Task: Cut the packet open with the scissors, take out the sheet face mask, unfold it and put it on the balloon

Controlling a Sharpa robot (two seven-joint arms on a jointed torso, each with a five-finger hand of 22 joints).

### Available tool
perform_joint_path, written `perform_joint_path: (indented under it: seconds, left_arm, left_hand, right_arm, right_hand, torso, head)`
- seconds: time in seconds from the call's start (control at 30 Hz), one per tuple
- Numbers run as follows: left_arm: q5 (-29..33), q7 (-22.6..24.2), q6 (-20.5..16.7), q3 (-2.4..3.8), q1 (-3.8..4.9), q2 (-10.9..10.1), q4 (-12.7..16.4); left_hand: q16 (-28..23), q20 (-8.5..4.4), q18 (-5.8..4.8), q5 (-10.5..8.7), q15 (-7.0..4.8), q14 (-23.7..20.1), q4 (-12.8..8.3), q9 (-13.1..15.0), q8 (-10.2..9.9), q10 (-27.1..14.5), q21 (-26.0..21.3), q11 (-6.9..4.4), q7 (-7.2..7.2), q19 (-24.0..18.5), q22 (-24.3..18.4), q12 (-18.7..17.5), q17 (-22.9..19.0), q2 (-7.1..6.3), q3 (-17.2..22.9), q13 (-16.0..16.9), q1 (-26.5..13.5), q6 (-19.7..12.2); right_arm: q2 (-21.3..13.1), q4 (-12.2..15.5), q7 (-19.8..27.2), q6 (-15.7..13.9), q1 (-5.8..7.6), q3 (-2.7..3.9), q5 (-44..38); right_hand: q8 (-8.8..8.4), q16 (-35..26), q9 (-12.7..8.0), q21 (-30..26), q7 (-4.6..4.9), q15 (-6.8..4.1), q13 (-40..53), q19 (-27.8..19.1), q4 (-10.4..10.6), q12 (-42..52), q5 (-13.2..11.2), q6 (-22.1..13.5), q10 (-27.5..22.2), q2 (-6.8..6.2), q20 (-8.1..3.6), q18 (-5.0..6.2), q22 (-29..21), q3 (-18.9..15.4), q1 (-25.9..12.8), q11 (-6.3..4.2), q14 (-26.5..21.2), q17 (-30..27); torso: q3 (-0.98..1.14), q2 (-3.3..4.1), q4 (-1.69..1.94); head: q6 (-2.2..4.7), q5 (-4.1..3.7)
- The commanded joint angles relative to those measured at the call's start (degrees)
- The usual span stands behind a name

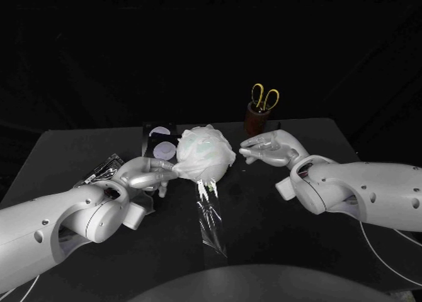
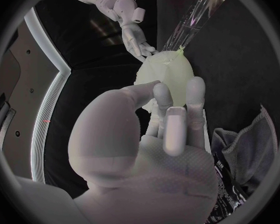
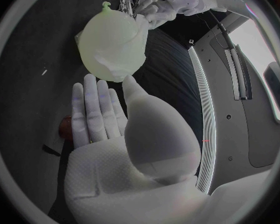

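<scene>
The balloon [image 1: 205, 153] stands over the table's middle, wrapped in the white sheet mask [image 1: 211, 141]. My left hand [image 1: 147, 173] holds the mask's edge at the balloon's lower left, between thumb and fingers; in the left wrist view that hand [image 2: 146, 134] reaches up to the masked balloon [image 2: 168, 77]. My right hand [image 1: 274, 149] is at the balloon's right side. In the right wrist view its thumb is close to the mask on the balloon [image 3: 112, 45] while its fingers [image 3: 93, 109] lie straight and hold nothing. The yellow-handled scissors [image 1: 264, 99] stand in a brown holder [image 1: 256, 121] behind.
A clear plastic strip [image 1: 209, 220] runs from under the balloon toward the table's front. The cut packet [image 1: 104, 168] lies at the left beside my left arm. A black tray [image 1: 160, 141] with two pale discs sits behind the left hand.
</scene>
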Motion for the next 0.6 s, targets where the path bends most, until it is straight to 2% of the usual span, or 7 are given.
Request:
perform_joint_path:
  seconds: [0.03, 0.13, 0.3, 0.4, 0.43, 0.47, 0.6]
  left_arm:
    - [1.57, 3.76, -0.61, 0.05, 0.04, 0.08, 0.34]
    - [1.74, 4.74, -0.78, 0.05, 0.03, 0.13, 0.54]
    - [2.07, 5.97, -0.22, 0.05, 0.03, 0.25, 1.0]
    - [2.25, 6.26, 0.73, 0.05, 0.03, 0.28, 1.36]
    - [2.32, 6.3, 1.22, 0.05, 0.03, 0.27, 1.53]
    - [2.37, 6.33, 1.73, 0.05, 0.02, 0.24, 1.72]
    - [2.56, 6.35, 3.27, 0.06, 0.01, 0.1, 2.4]
  left_hand:
    - [-0.74, 0.19, 1.18, 0.01, 0.46, 0.49, -0.08, 7.9, -0.4, -1.88, -1.37, -0.13, -0.2, -1.9, -1.64, -1.79, -1.56, 0.72, -0.76, -2.02, -0.01, 0.04]
    - [-1.39, 0.37, 1.14, -0.03, 0.6, -0.69, -0.03, 7.93, -0.56, -3.4, -1.94, -0.14, -0.15, -2.99, -1.82, -3.08, -3.17, 1.07, -1.42, -3.42, -0.13, -0.02]
    - [-4.76, 0.98, 0.98, -0.02, 1.01, -6.51, -0.17, 8.03, -0.76, -6.41, -3.48, 0.07, 0.29, -6.36, -2.21, -4.94, -10.94, 1.72, -2.33, -4.46, 0.05, -0.02]
    - [-6.21, 1.42, 0.94, -0.03, 1.24, -9.8, -0.27, 8.06, -1.01, -7.33, -3.94, 0.24, 0.39, -7.93, -2.2, -5.29, -14.48, 2.06, -3.08, -4.87, 0.11, 0.01]
    - [-6.42, 1.5, 0.93, -0.06, 1.29, -10.32, -0.25, 8.07, -1.04, -7.54, -3.99, 0.24, 0.42, -8.15, -2.2, -5.35, -15.02, 2.17, -3.18, -4.94, 0.12, 0.02]
    - [-6.85, 1.6, 0.91, -0.07, 1.37, -11.19, -0.23, 8.08, -1.08, -7.83, -4.1, 0.28, 0.44, -8.47, -2.2, -5.44, -16.03, 2.28, -3.31, -5.01, 0.11, -0.01]
    - [-9.94, 2.2, 0.8, -0.08, 1.71, -16.98, -0.38, 8.18, -1.32, -9.35, -4.7, 0.54, 0.55, -10.26, -2.24, -5.56, -22.91, 2.65, -3.97, -5.21, 0.22, -0.01]
  right_arm:
    - [-0.17, 0.45, -4.5, 1.27, -0.75, 0.07, -5.3]
    - [-0.27, 0.47, -6.14, 1.13, -1.23, 0.07, -6.76]
    - [-0.36, 0.28, -8.15, 0.58, -1.61, 0.07, -7.98]
    - [-0.25, 0.09, -8.67, 0.17, -1.7, 0.07, -8.31]
    - [-0.14, -0.01, -8.78, 0.02, -1.73, 0.07, -8.38]
    - [-0.02, -0.1, -8.87, -0.07, -1.76, 0.07, -8.44]
    - [0.43, -0.41, -9.07, -0.05, -1.88, 0.07, -8.57]
  right_hand:
    - [0.4, 2.1, 0.07, 1.38, -0.75, -1.24, 0.5, 2.39, 0.05, 1.03, -0.12, 0.78, 2.38, -0.26, -1.18, 1.03, 0.46, -0.23, 0.78, -1.06, 2.86, 1.17]
    - [1.09, 8.6, 0.16, 4.67, -2.51, -3.85, 2.97, 7.77, -0.07, 4.98, 0.0, 2.29, 8.21, -0.99, -3.79, 0.96, 1.83, -0.65, 1.58, -3.36, 9.02, 4.7]
    - [1.95, 22.56, 0.14, 9.37, -3.95, -5.86, 10.83, 13.53, 0.87, 13.55, -0.17, 4.02, 10.06, -1.75, -6.59, 0.76, 4.33, -2.54, 1.22, -5.34, 12.56, 13.25]
    - [1.74, 30.87, -0.19, 11.52, -3.92, -6.08, 19.22, 13.98, 0.81, 22.2, 0.28, 3.4, 7.61, -1.74, -7.0, 0.6, 6.01, -3.77, 1.92, -5.28, 9.77, 18.74]
    - [1.78, 36.71, -0.4, 13.29, -3.42, -5.56, 27.52, 13.59, 0.98, 29.89, -0.19, 3.17, 3.55, -1.63, -7.39, 0.66, 7.57, -5.04, 2.2, -5.63, 6.9, 22.39]
    - [1.85, 37.13, -0.41, 13.45, -3.78, -6.01, 29.79, 13.4, 1.07, 31.99, -0.06, 3.24, 4.05, -0.91, -7.12, 0.39, 7.74, -4.84, 2.44, -5.0, 6.57, 22.6]
    - [1.98, 40.54, -0.58, 14.88, -3.67, -5.89, 36.68, 12.78, 1.19, 38.18, -0.03, 3.08, 3.78, -0.4, -7.02, 0.42, 9.07, -5.85, 2.99, -4.87, 5.75, 24.52]
  torso:
    - [0.13, 0.08, 0.02]
    - [0.12, 0.12, 0.04]
    - [0.07, 0.14, 0.04]
    - [0.08, 0.09, 0.07]
    - [0.08, 0.08, 0.08]
    - [0.08, 0.08, 0.08]
    - [0.09, 0.07, 0.12]
  head:
    - [0.0, -0.19]
    - [0.0, -0.37]
    - [-0.16, -0.46]
    - [-0.32, -0.58]
    - [-0.36, -0.6]
    - [-0.36, -0.6]
    - [-0.38, -0.65]
